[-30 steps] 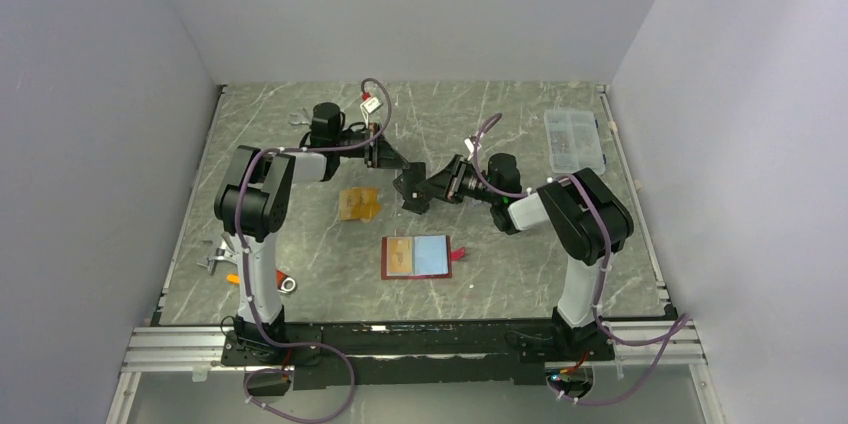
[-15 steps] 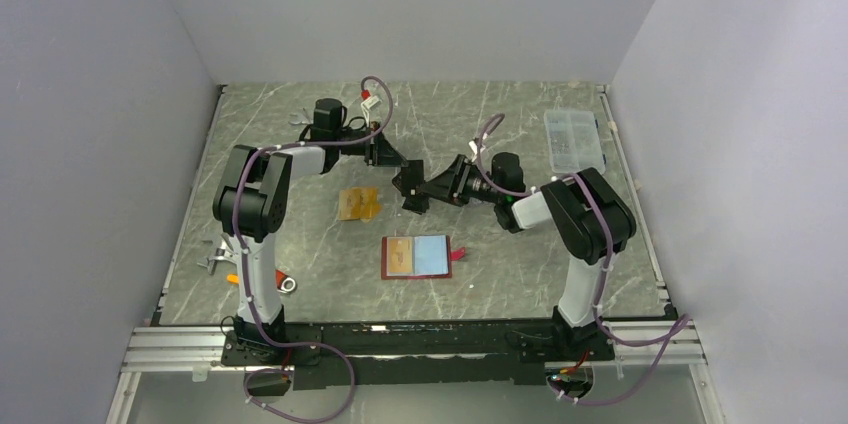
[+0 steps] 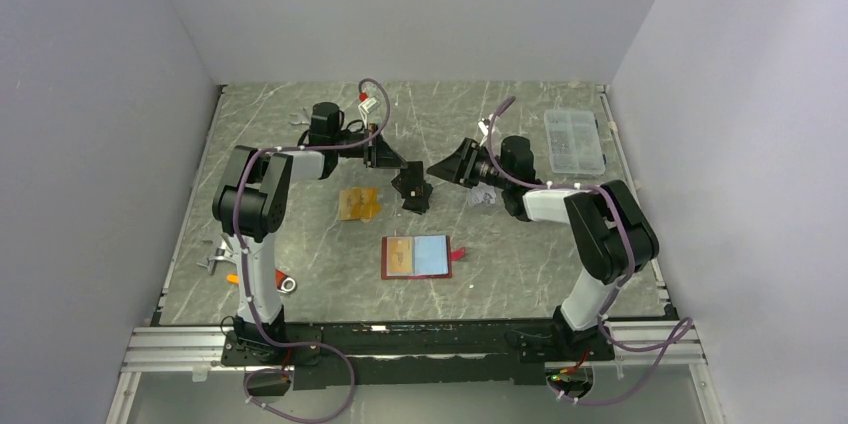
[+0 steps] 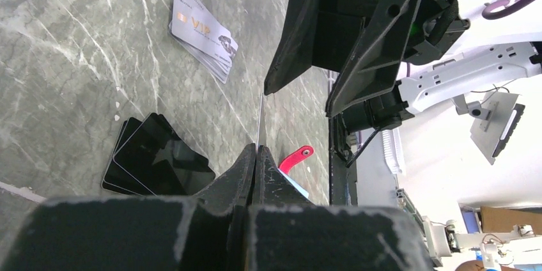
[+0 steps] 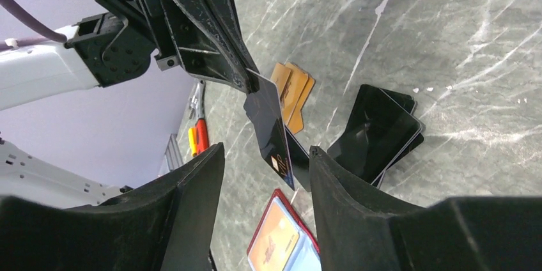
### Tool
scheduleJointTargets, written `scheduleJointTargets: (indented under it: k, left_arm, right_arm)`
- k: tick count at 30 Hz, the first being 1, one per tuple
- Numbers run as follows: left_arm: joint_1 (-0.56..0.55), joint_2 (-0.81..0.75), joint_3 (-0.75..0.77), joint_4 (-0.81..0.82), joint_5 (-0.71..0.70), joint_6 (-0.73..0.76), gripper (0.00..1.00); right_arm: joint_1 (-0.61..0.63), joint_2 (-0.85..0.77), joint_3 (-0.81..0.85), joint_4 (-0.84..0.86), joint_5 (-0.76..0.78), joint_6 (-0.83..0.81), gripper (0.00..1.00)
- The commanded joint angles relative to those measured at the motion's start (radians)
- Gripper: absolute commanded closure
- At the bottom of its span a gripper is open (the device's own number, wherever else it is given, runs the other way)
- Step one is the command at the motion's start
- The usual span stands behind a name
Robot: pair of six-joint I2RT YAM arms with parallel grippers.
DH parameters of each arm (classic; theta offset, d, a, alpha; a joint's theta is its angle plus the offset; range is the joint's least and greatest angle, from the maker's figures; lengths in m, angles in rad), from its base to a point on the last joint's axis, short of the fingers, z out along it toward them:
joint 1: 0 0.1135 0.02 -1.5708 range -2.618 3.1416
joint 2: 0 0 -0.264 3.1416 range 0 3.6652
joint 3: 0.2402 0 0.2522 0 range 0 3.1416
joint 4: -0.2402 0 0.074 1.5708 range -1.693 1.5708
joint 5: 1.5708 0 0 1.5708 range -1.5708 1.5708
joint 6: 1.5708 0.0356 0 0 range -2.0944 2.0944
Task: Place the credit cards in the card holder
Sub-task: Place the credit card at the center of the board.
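Right wrist: thin black plastic card (image 5: 268, 127) pinched by left gripper (image 5: 246, 82); right gripper (image 5: 265, 153) spread, empty; next, it takes the card; dark-red folding holder (image 3: 432, 255), bottom centre.

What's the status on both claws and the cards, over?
Left gripper shut on a black card, held off the table. Right gripper open, empty. Card holder lies open on the table, nothing blocking it.
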Motion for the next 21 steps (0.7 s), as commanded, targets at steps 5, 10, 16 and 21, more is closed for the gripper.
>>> scheduleJointTargets:
  k: [5, 10, 16, 21]
  left_arm:
    - [0.001, -0.018, -0.023, 0.17, 0.042, -0.114, 1.0]
    - [0.0, -0.011, -0.029, 0.228, 0.043, -0.166, 1.0]
    - [0.0, -0.014, -0.032, 0.228, 0.043, -0.168, 1.0]
    - [0.001, -0.026, -0.036, 0.201, 0.039, -0.147, 1.0]
  right_arm:
    - [0.011, 0.071, -0.006, 0.203, -0.058, 0.093, 0.5]
    - [0.021, 0.081, -0.044, 0.256, -0.077, 0.12, 0.52]
    - [0.049, 0.117, -0.033, 0.295, -0.088, 0.147, 0.53]
    - [0.067, 0.139, -0.015, 0.314, -0.087, 0.163, 0.53]
